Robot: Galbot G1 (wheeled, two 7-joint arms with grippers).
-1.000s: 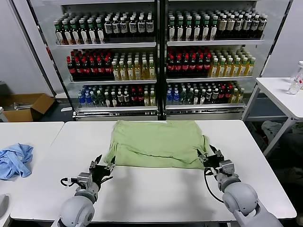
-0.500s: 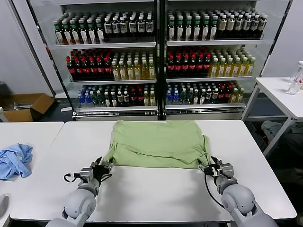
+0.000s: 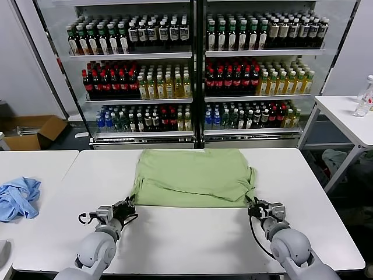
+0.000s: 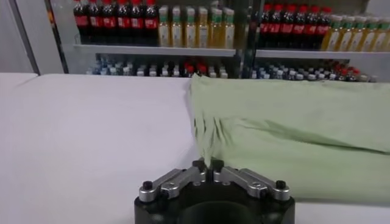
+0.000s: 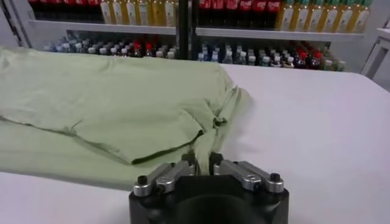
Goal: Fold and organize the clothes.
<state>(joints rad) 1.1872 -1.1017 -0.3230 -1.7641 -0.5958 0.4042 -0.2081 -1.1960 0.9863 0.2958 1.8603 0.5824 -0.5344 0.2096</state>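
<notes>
Left claw [image 3: 127,205] and right claw [image 3: 254,205] clenched on near corners of green shirt [image 3: 192,177].
Pinched at both corners at once, likely for lifting the near edge evenly across the white table [image 3: 186,239]; shirt spread mid-table.

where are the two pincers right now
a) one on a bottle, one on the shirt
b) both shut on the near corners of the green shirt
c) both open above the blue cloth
b: the left pincer and right pincer each pinch a near corner of the green shirt.
</notes>
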